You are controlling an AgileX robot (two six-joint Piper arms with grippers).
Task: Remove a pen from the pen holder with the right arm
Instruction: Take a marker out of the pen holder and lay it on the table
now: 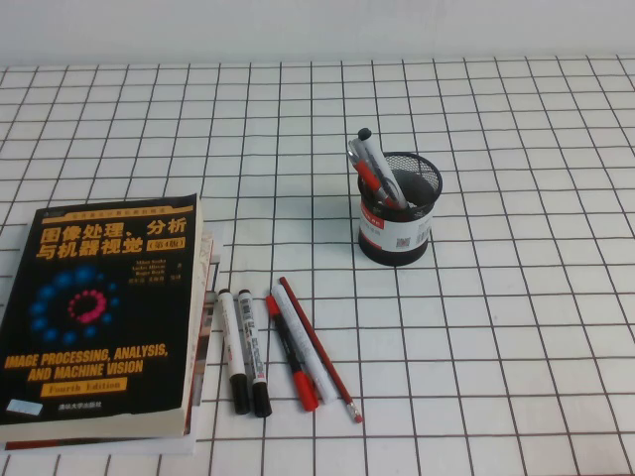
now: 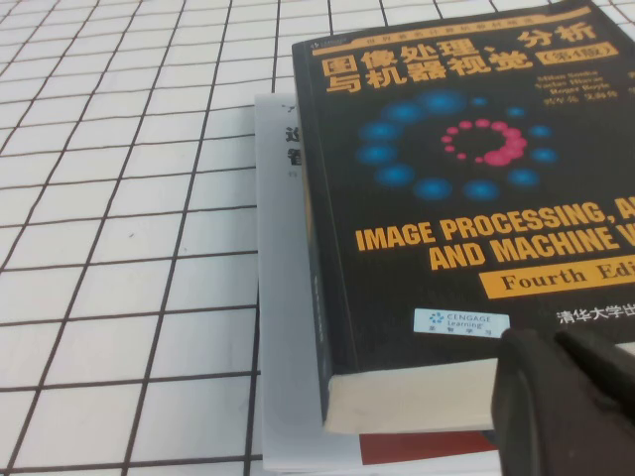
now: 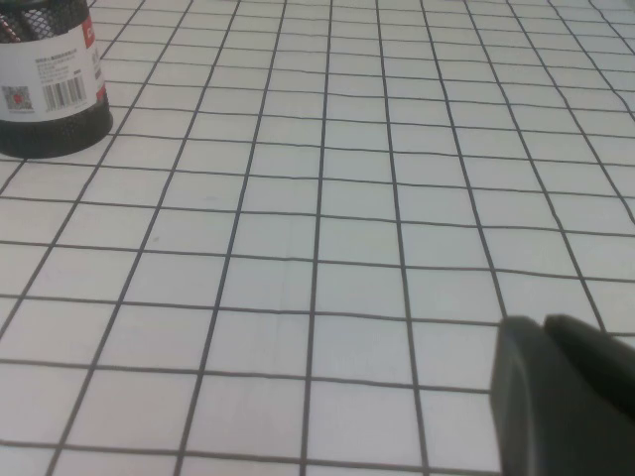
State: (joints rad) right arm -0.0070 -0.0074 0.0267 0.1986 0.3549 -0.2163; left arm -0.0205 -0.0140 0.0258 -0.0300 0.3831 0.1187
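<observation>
Now one pen holder; right pincer over table, left pincer over book, both closed, empty

Lighting is bright, even and diffuse across the white gridded table, with only faint, soft-edged shadows at the foot of the pen holder and beside the book. Both wrist views are slightly soft, and the book's glossy cover carries a weak, hazy sheen.

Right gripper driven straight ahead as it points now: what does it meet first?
Likely only the gridded table: the right gripper, shut, points past the pen holder, off to one side. Depth unclear. The left gripper hangs over the book corner.
</observation>
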